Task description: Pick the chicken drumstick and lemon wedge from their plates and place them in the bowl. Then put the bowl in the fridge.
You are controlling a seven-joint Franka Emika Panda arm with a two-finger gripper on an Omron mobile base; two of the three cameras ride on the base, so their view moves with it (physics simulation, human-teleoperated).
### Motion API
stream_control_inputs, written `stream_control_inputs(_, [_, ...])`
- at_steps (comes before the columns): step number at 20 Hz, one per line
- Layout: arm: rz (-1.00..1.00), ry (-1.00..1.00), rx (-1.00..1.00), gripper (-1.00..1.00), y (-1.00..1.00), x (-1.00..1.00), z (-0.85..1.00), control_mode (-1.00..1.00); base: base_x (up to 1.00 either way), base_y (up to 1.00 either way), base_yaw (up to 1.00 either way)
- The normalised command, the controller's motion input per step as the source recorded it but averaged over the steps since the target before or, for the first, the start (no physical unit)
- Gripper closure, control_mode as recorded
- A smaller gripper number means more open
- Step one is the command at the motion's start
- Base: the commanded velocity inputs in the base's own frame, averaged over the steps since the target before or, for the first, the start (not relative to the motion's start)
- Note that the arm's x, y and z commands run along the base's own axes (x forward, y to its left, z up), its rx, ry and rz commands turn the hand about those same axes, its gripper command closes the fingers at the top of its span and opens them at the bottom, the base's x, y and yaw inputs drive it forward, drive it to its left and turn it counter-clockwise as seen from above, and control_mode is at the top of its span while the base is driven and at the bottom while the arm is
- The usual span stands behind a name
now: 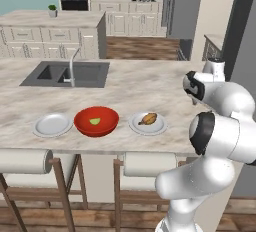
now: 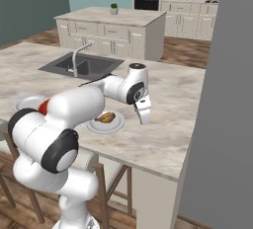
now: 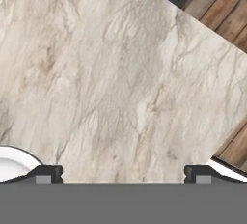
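The red bowl [image 1: 96, 121] sits on the marble counter [image 1: 130, 93], on the near side of the sink [image 1: 67, 73], and serves as the landmark here. Inside the bowl lies the lemon wedge [image 1: 95, 121], a tiny yellow-green speck. To the bowl's left is 1 empty plate [image 1: 53, 124]; to its right, just beside it, is the second plate [image 1: 148, 123] carrying the chicken drumstick [image 1: 148, 119]. In the right base view the robot's arm covers most of the bowl, leaving a red sliver [image 2: 44, 107], and cuts off part of the empty plate [image 2: 27, 102]; the drumstick [image 2: 105, 118] on its plate [image 2: 105, 124] stays visible.

The gripper [image 2: 144, 114] hangs over bare counter, further right of the bowl than the drumstick plate, pointing down and holding nothing. In the left base view it is mostly hidden behind the arm's own links. In the hand view the 2 fingertips [image 3: 46, 174] stand far apart with only marble between them, and a white plate rim [image 3: 12, 162] is clipped at the lower left edge. The grey fridge [image 1: 182, 6] stands far behind the bowl, partly cut off.
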Motion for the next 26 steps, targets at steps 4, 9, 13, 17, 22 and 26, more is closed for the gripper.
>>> stream_control_inputs(4, [0.00, 0.00, 0.00, -1.00, 0.67, 0.39, -0.01, -1.00, 0.00, 0.00, 0.00])
stream_control_inputs(9, [0.00, 0.04, 0.00, -1.00, 0.70, 0.49, -0.10, -1.00, 0.00, 0.00, 0.00])
stream_control_inputs(13, [0.01, 0.15, 0.10, -1.00, 0.65, 0.42, -0.15, -1.00, 0.00, 0.00, 0.00])
stream_control_inputs(17, [0.00, 0.16, 0.04, -1.00, 0.57, 0.25, -0.04, -1.00, 0.00, 0.00, 0.00])
stream_control_inputs(22, [0.03, 0.07, 0.01, -1.00, 0.42, 0.26, -0.14, -1.00, 0.00, 0.00, 0.00])
stream_control_inputs(26, [0.03, 0.00, 0.00, -1.00, 0.40, 0.25, -0.22, -1.00, 0.00, 0.00, 0.00])
